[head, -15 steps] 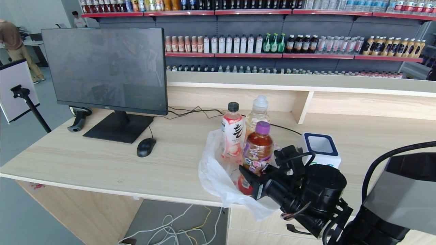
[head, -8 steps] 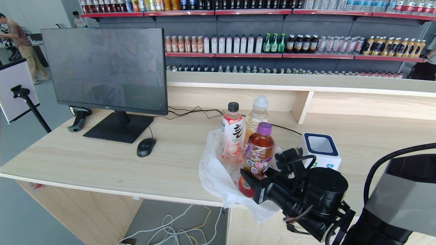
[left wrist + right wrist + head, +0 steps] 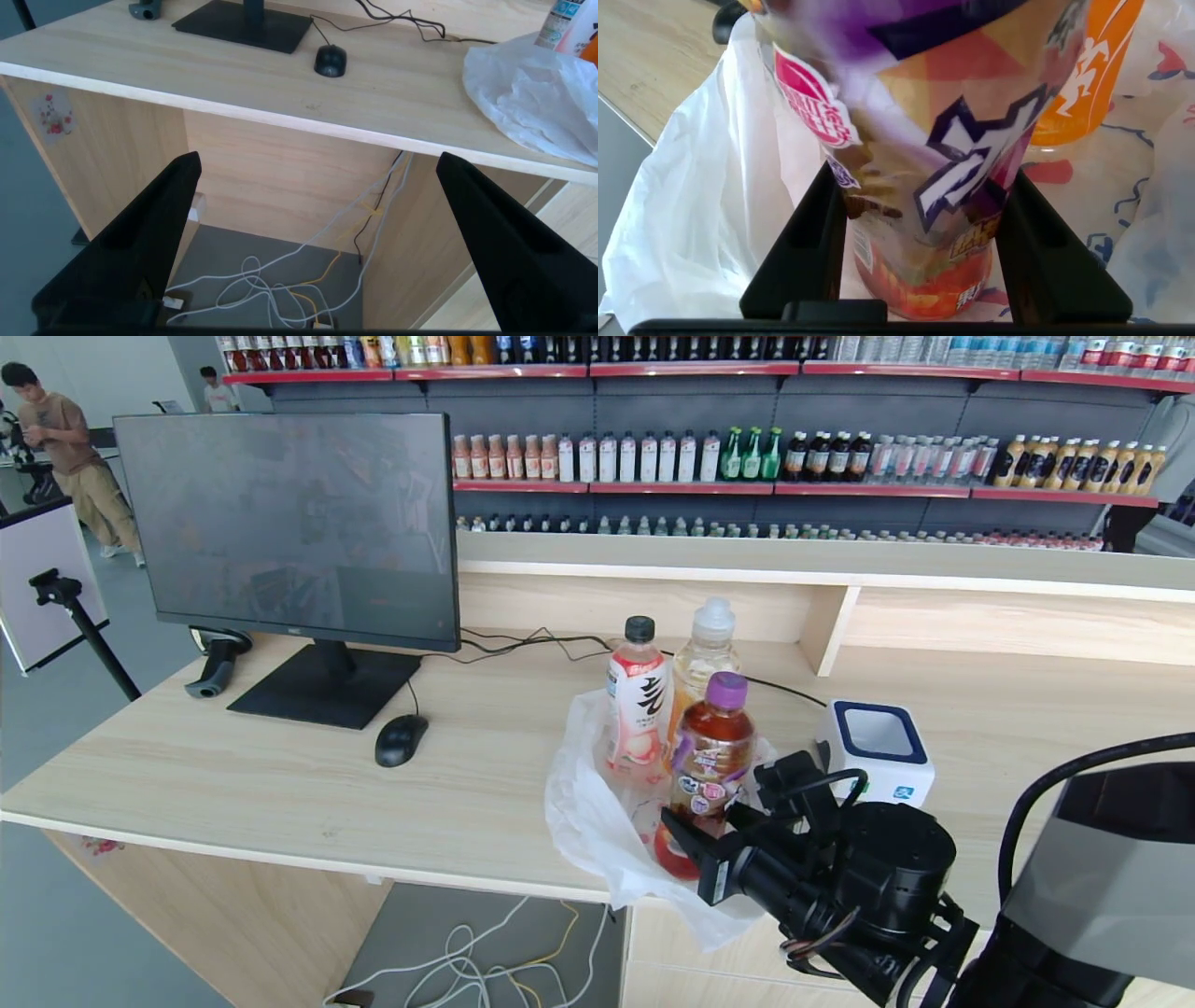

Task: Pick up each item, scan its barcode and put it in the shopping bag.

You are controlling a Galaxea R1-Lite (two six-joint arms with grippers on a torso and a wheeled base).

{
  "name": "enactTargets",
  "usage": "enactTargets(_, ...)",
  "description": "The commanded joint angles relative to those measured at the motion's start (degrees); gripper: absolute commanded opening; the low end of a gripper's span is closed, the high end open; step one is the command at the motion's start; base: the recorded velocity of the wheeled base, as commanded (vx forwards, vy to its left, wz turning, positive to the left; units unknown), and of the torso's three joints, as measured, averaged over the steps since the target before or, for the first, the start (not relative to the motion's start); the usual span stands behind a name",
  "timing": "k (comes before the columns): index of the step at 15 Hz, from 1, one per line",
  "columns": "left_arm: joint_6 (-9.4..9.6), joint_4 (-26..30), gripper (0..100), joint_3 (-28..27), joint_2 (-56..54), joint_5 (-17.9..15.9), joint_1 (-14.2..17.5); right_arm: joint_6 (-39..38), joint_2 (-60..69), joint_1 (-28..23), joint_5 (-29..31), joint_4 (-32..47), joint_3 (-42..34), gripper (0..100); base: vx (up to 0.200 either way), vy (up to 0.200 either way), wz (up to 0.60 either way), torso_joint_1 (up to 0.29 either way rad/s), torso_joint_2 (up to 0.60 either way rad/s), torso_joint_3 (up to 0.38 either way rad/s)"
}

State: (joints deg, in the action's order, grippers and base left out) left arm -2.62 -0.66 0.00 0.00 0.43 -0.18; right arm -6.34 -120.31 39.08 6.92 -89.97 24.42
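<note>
Head overlooks counter (image 3: 280,775); left wrist faces its edge; right wrist close inside bag (image 3: 682,215).

In the head view the tea bottle's (image 3: 713,747) base is partly hidden behind the right fingers (image 3: 686,835). The shopping bag's folds cover the feet of the pink bottle (image 3: 638,709) and the clear bottle (image 3: 707,653). In the right wrist view the tea bottle's (image 3: 924,187) label is blurred and its cap is cut off by the edge.
</note>
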Motion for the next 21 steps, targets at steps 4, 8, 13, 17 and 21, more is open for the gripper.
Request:
enactTargets(4,-0.02,-0.04,100,0.0,0.09,0.01,0.01,-0.08,-0.19,0.03,0.02,-0.03,-1.57,100,0.0,0.0,0.0,0.0,0.0,0.0)
enactTargets(8,-0.02,0.04,100,0.0,0.09,0.01,0.01,-0.34,-0.01,0.38,0.02,-0.03,-0.86,100,0.0,0.0,0.0,0.0,0.0,0.0)
enactTargets(13,-0.02,-0.04,100,0.0,0.09,0.01,0.01,-0.34,1.57,0.38,-0.07,-0.03,-0.25,100,0.0,0.0,0.0,0.0,0.0,0.0)
enactTargets(17,-0.02,0.04,100,0.0,0.09,0.01,0.01,-0.25,6.58,0.29,-0.07,-0.03,-3.06,100,0.0,0.0,0.0,0.0,0.0,0.0)
enactTargets(21,-0.02,0.04,100,0.0,0.09,0.01,0.01,-0.25,16.25,-0.67,-0.07,-0.03,-8.69,100,0.0,0.0,0.0,0.0,0.0,0.0)
